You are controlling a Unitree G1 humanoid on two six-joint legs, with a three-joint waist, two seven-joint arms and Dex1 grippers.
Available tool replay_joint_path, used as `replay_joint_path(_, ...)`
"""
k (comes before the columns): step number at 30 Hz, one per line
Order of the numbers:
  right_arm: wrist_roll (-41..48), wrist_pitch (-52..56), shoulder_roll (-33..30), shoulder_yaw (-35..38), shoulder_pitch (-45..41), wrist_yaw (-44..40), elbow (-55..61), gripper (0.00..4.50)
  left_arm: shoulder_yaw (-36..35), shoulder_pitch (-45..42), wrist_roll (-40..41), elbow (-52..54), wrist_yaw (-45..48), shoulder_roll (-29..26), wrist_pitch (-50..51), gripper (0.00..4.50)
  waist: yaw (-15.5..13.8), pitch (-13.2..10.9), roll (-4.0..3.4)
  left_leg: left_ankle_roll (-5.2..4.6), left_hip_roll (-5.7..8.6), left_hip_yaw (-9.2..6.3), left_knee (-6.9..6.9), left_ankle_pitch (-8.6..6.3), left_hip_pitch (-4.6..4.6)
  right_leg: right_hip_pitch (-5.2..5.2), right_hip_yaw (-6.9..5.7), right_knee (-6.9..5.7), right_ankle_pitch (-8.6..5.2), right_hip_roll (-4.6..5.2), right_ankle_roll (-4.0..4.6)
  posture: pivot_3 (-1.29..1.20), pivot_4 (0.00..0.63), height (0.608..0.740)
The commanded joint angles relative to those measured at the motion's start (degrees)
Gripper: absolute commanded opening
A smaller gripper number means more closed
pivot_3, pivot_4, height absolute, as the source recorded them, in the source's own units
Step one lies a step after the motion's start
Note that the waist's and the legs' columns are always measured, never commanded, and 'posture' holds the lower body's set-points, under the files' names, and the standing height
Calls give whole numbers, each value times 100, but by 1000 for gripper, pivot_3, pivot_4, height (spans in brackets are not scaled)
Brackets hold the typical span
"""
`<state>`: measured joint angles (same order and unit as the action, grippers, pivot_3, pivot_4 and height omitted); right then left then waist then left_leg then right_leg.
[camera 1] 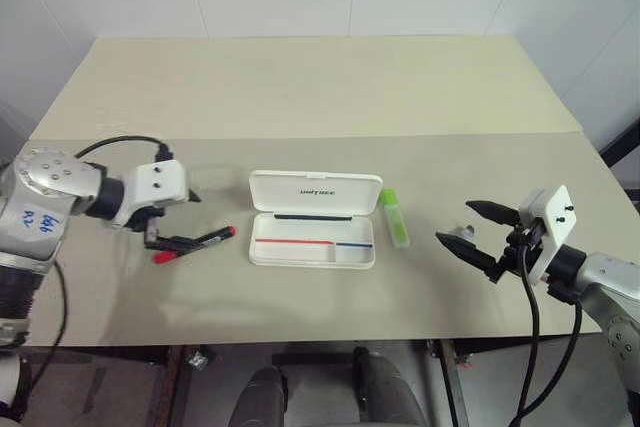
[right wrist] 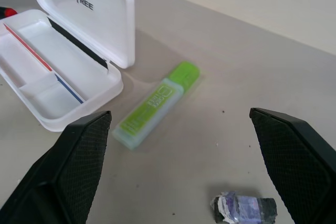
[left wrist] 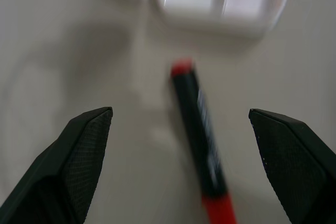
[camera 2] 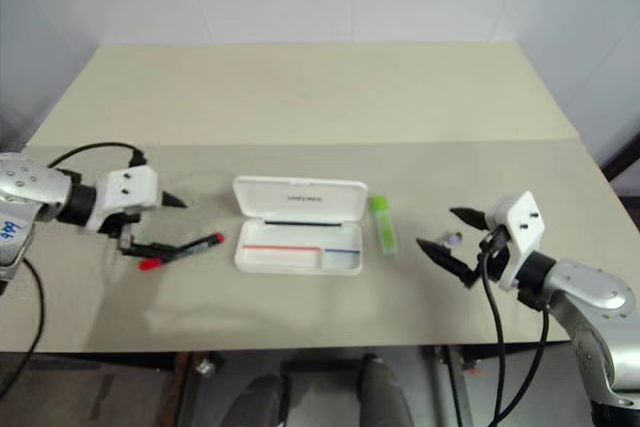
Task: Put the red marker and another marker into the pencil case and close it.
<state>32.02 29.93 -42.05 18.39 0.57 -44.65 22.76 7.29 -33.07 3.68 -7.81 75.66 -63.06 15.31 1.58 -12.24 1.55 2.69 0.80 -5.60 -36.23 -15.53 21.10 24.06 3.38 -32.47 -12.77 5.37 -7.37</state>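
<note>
Left gripper (camera 1: 172,219) open, hovering over red marker (camera 1: 194,243), which lies left of the open case (camera 1: 314,220). Straddle mid-barrel, drop straight, then close. Right gripper (camera 1: 478,229) open, empty; green marker (camera 1: 394,217) lies just right of the case. Watch for roll on pinch.

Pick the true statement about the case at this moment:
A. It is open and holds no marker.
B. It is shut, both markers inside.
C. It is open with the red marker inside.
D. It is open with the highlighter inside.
A: the case lies open with bare compartments; the red marker and the highlighter lie on the table on either side.
</note>
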Motion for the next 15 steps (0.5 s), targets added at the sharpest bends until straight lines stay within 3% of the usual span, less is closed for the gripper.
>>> replay_joint_path(1, 182, -76, -110, 136, 183, -281, 234, 4500, 15, -115, -138, -211, 185, -129, -288, 4477, -15, 0, 1, 0, 0, -1, 0, 0, 2, 0, -1, 0, 0, 0, -1, 0, 150, 740)
replay_joint_path(15, 210, -557, -931, 420, 758, -1684, 114, 4500, 100, -276, -401, -361, 503, -147, -30, 4477, 13, 0, 2, 1, -14, 7, -12, -8, -6, 0, 0, -15, -5, -13, 1, 0, 150, 740)
